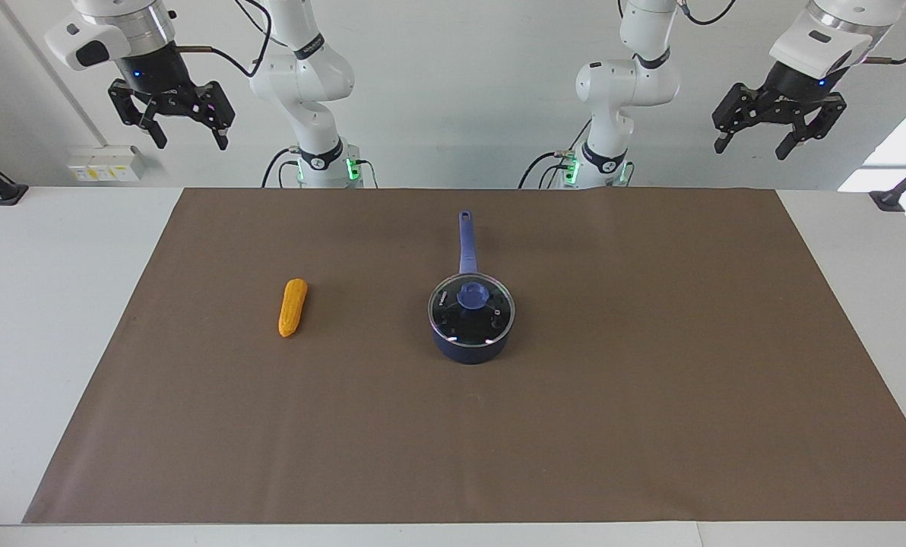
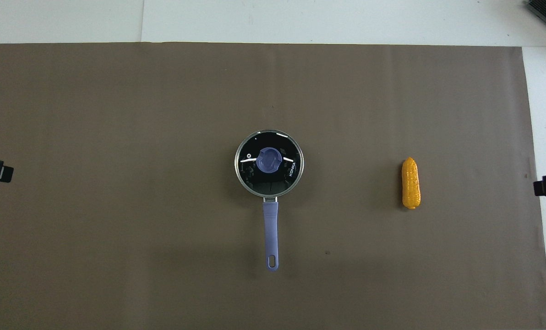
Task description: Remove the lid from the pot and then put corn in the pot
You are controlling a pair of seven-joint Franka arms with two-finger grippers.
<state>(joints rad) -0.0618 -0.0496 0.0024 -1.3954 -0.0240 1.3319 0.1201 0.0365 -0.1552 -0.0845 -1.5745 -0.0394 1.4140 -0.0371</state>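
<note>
The pot (image 1: pixel 471 340) is set mid-mat on the worktop (image 1: pixel 58 319), handle pointed toward the robots. The lid (image 1: pixel 471 310) is seated on the pot. The corn (image 1: pixel 293 307) is laid flat beside the pot, well apart, toward the right arm's end. The right tool (image 1: pixel 185 137) is held high over that end, fingers spread, nothing gripped. The left tool (image 1: pixel 751 143) is held high over the left arm's end, also spread and empty.

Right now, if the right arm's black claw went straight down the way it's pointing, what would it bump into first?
Probably just the bare white table, not the corn. The open right gripper hangs high at its own end, fingers pointing down, though depth is hard to judge.
</note>
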